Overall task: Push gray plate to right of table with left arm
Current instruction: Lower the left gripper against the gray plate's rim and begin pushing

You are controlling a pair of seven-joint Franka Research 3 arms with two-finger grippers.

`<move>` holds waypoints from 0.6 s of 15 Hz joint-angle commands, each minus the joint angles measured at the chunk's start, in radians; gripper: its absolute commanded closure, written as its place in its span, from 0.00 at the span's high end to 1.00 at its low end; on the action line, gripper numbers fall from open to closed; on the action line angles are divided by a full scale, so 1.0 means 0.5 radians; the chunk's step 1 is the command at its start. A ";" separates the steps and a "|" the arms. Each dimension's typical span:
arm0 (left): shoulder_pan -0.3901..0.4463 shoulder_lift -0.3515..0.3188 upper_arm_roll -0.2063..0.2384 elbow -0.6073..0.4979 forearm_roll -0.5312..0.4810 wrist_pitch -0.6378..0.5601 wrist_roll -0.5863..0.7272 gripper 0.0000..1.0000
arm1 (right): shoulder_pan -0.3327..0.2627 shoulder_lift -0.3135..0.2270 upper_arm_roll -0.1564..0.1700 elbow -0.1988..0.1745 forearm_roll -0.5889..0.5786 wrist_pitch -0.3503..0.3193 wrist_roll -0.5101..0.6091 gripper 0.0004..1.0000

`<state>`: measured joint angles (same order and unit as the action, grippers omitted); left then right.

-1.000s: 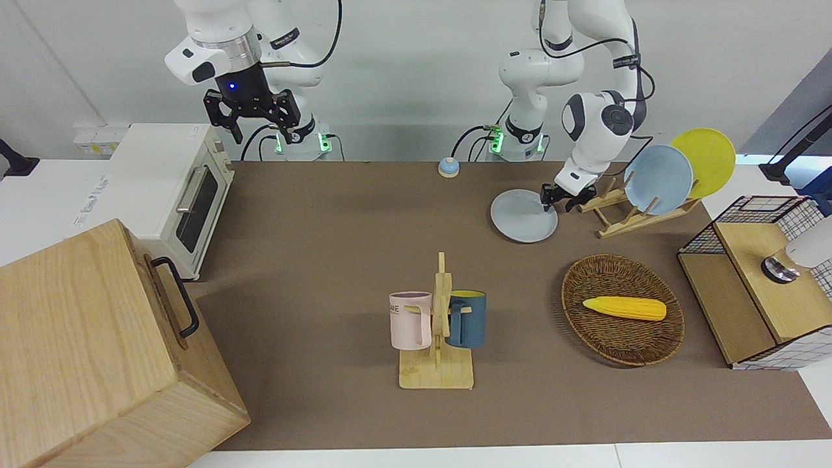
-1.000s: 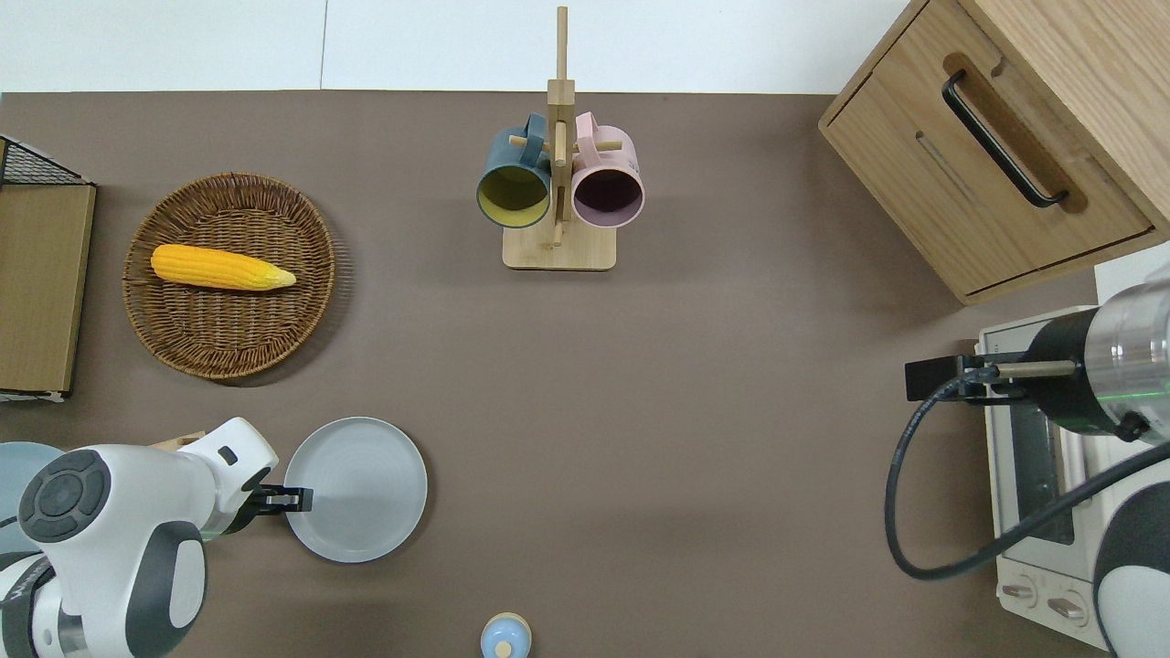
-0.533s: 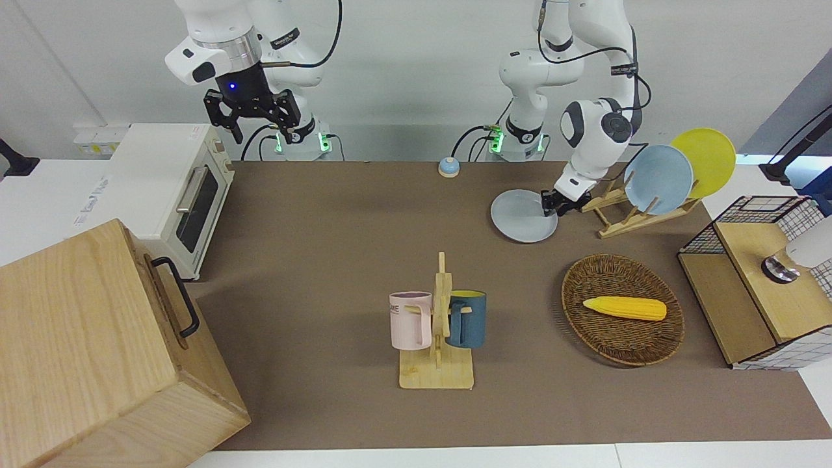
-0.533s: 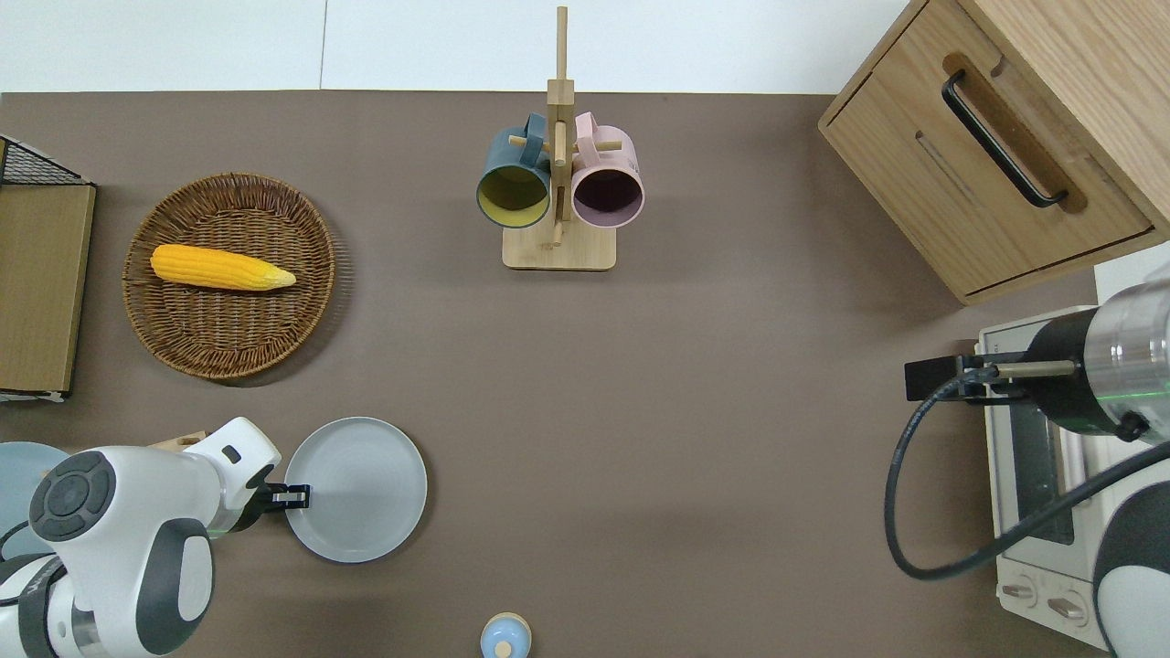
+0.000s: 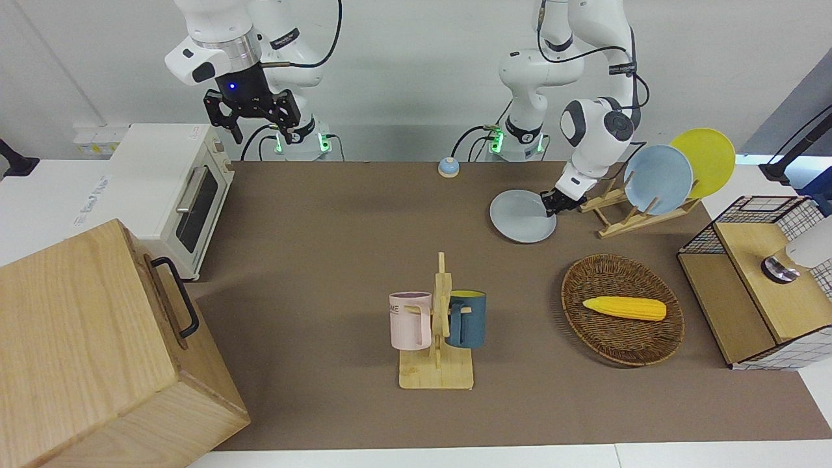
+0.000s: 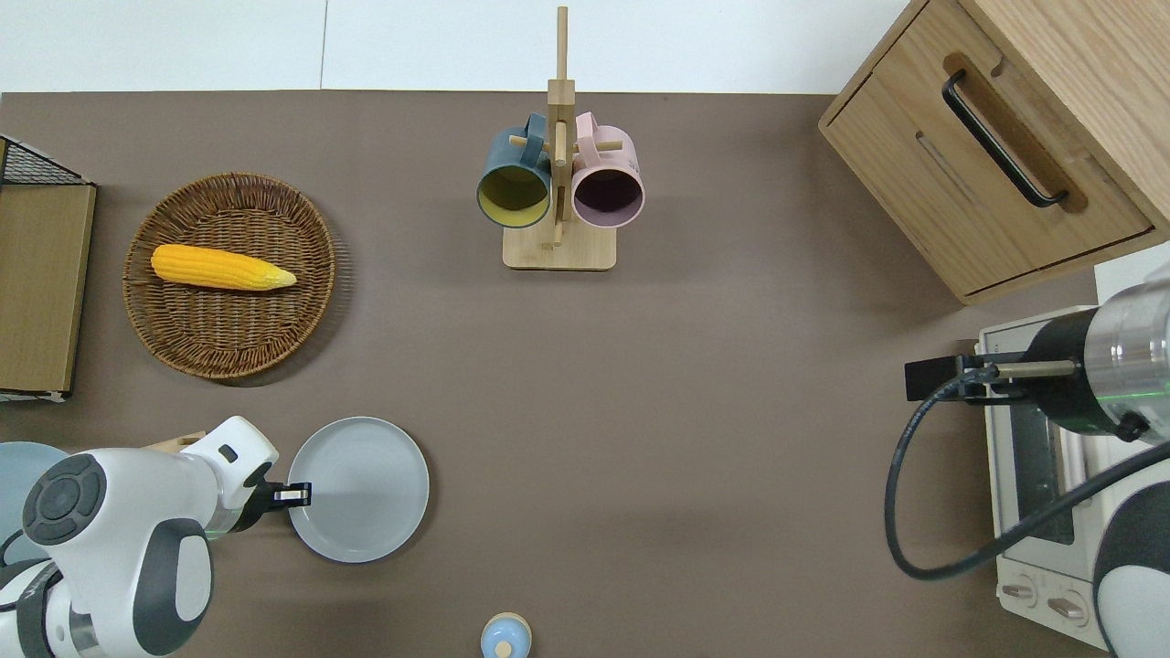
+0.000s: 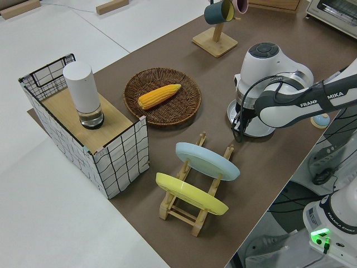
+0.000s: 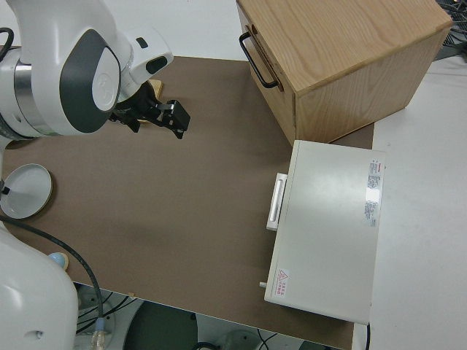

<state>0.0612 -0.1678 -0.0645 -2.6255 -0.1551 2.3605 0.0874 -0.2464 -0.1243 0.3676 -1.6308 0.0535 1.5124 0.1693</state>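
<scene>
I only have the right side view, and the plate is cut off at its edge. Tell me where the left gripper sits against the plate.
Observer: The left gripper is at the plate's rim, on the side toward the left arm's end of the table.
Operator: Report what stands toward the right arm's end.
Observer: A mug rack with two mugs, but it is farther from the robots than the plate, off a straight push line.
Operator: Now say what is close to the gripper.
Observer: A wooden plate rack holding a blue plate and a yellow plate stands beside it, toward the left arm's end.
</scene>
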 commanded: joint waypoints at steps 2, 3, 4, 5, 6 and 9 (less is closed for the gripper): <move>-0.033 0.014 -0.021 -0.057 -0.043 0.062 -0.003 0.00 | -0.059 -0.055 0.035 -0.055 0.043 -0.003 0.024 1.00; -0.055 0.014 -0.021 -0.057 -0.043 0.062 -0.003 0.00 | -0.059 -0.055 0.035 -0.055 0.043 -0.003 0.024 1.00; -0.067 0.014 -0.021 -0.057 -0.049 0.062 -0.009 0.00 | -0.059 -0.055 0.035 -0.055 0.043 -0.003 0.024 1.00; -0.079 0.014 -0.021 -0.057 -0.094 0.062 -0.006 0.00 | -0.059 -0.055 0.035 -0.055 0.043 -0.003 0.024 1.00; -0.101 0.014 -0.037 -0.057 -0.152 0.062 -0.006 0.00 | -0.059 -0.055 0.035 -0.055 0.043 -0.003 0.024 1.00; -0.119 0.017 -0.077 -0.057 -0.233 0.062 -0.030 0.00 | -0.059 -0.055 0.035 -0.055 0.043 -0.003 0.024 1.00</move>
<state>0.0286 -0.1693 -0.0862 -2.6268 -0.2257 2.3607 0.0874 -0.2464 -0.1243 0.3676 -1.6308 0.0535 1.5124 0.1693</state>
